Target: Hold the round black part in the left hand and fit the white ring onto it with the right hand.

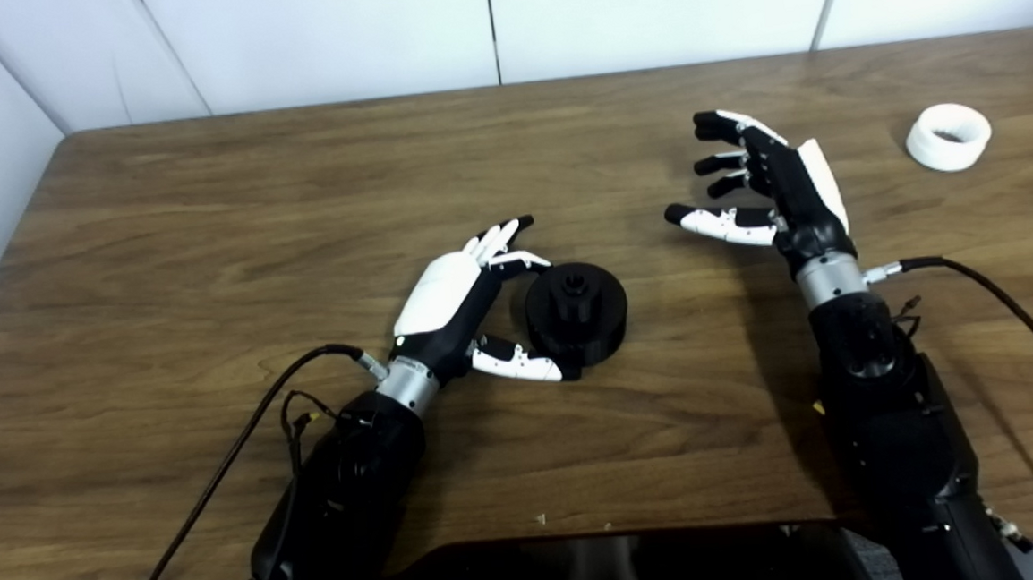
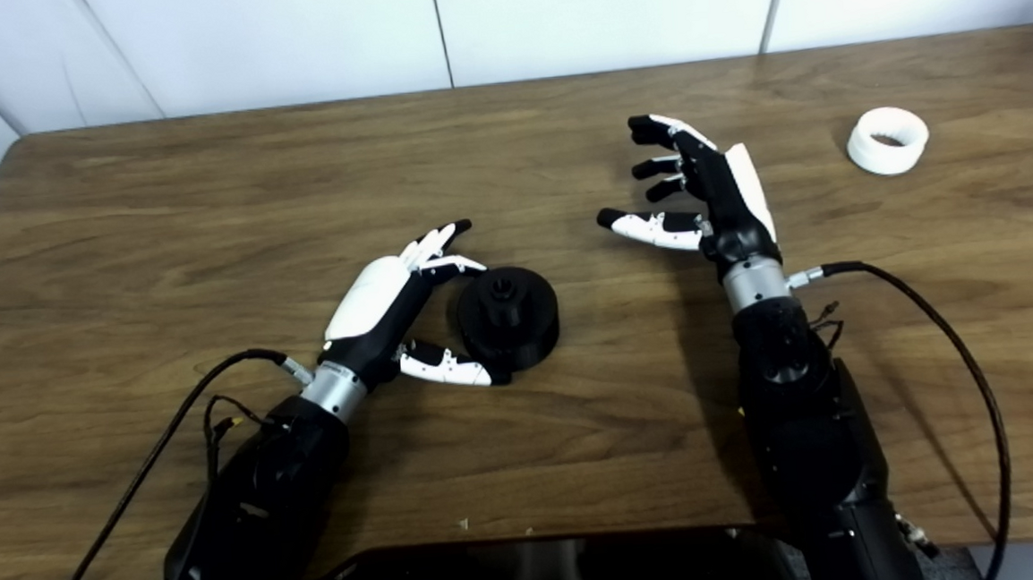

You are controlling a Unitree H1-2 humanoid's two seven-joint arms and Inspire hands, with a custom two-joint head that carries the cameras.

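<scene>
Bracketing the black part with my left hand, fingers apart, not clamped. Right hand spread, empty; white ring lies well off to its right.

You have a brown wood-grain tabletop with darker streaks. The round part at its centre is matte black; the ring at 2 o'clock is plain white. Each hand, left and right, shows a white shell over black, with black fingertips.
</scene>
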